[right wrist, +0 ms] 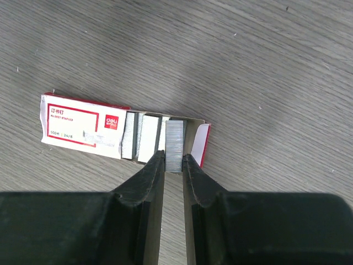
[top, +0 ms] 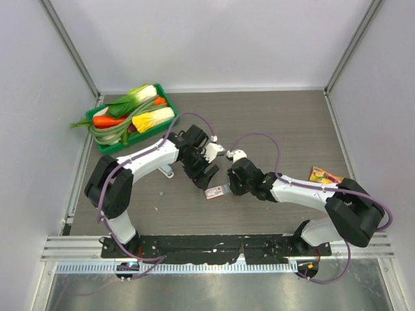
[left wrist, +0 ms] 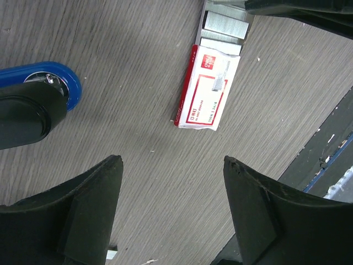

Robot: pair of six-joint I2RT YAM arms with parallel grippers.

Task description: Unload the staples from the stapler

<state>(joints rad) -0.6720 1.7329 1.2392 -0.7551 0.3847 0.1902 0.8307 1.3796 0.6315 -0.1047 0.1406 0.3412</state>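
A silver-grey strip of staples [right wrist: 175, 142] is pinched at its near end between my right gripper's [right wrist: 174, 160] fingers. The strip lies in the open end of a white and red staple box [right wrist: 77, 124], beside other strips. From above, that box [top: 216, 192] lies on the table between both grippers, with the right gripper [top: 227, 184] at its right end. My left gripper [left wrist: 172, 160] hovers open over bare table, with nothing between its fingers. The blue and black stapler [left wrist: 49, 88] lies to its left, and the box [left wrist: 209, 91] lies ahead of it. A light blue and white thing peeks out under the left arm.
A green tray [top: 104, 144] of toy vegetables stands at the back left. A colourful packet [top: 324, 175] lies at the right edge by the right arm. The dark base rail runs along the near table edge [top: 214, 243].
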